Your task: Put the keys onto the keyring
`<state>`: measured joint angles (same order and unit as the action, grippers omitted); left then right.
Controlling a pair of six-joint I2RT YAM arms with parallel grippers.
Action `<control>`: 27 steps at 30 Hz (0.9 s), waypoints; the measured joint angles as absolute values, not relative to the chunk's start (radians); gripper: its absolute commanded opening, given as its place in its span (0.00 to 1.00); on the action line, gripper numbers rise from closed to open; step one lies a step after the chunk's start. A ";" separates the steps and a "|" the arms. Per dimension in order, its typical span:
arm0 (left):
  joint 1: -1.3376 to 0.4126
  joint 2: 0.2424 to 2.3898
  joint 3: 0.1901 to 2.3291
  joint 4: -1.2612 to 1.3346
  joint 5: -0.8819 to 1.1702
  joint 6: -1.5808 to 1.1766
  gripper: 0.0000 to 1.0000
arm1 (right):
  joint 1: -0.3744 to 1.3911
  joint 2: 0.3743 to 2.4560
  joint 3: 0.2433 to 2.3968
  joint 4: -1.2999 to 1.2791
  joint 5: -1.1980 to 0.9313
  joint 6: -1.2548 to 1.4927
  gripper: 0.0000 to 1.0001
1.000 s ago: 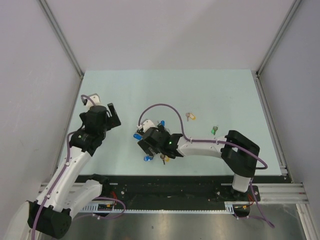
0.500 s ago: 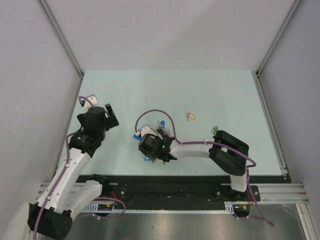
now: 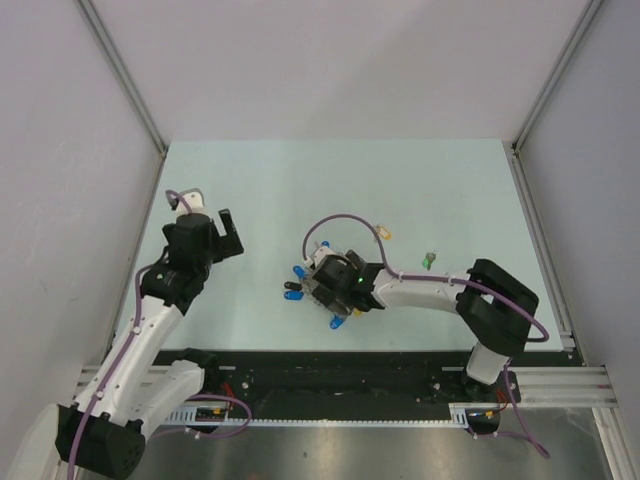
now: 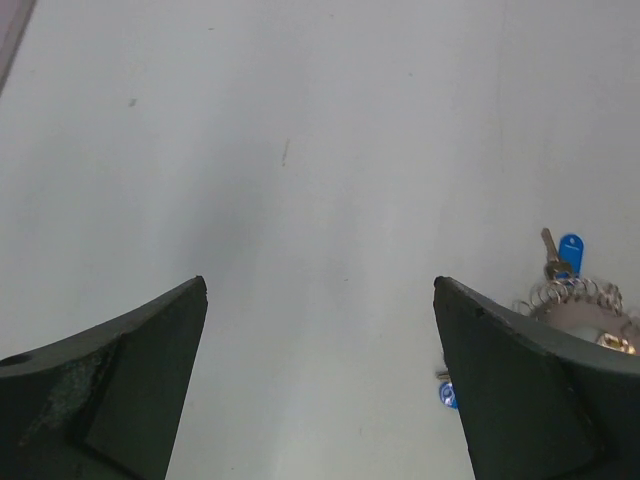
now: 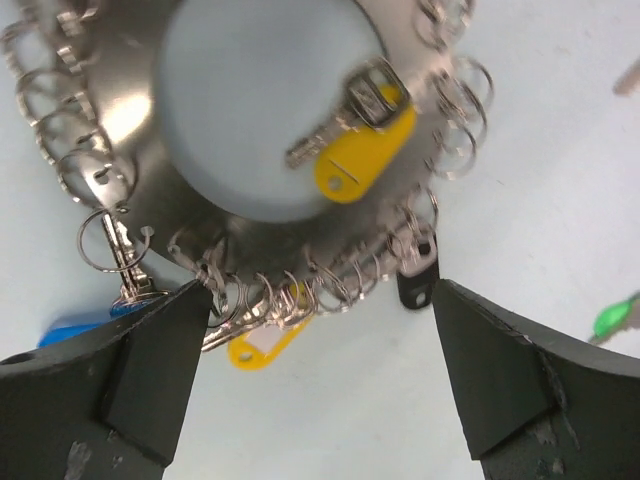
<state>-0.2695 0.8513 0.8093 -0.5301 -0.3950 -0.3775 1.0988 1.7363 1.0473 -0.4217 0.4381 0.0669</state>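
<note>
The right tool (image 5: 320,300) hovered spread over the wreath-like wire keyring of grey metal keys (image 5: 110,140) on the pale table (image 3: 400,180), the left tool (image 4: 320,285) spread and empty well apart, so securing the ring seemed the step in hand, next needing a pinch on its rim before fetching the small green-headed silver key (image 3: 428,261).

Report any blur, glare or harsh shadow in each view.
Top external: evenly lit and sharp, with only faint shadows. Left wrist: the table is bright and nearly featureless. Right wrist: the keyring is smeared near the top, its yellow tag crisper.
</note>
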 measured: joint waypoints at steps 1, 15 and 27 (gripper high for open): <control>-0.270 0.851 0.806 -0.524 -0.379 -0.368 1.00 | 1.077 1.720 1.037 -0.431 0.425 0.060 0.96; -0.666 0.987 0.769 -0.459 -0.258 -0.336 0.84 | 0.843 1.298 0.950 -0.424 0.211 0.080 0.82; -1.067 1.439 1.005 -0.501 -0.366 -0.393 0.42 | 0.570 0.890 0.817 -0.384 0.183 0.200 0.75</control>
<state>-1.0668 1.4387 1.0054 -0.5007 -0.3664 -0.3935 0.5697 0.8902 0.8173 -0.3843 0.1829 0.2005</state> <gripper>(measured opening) 0.532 0.751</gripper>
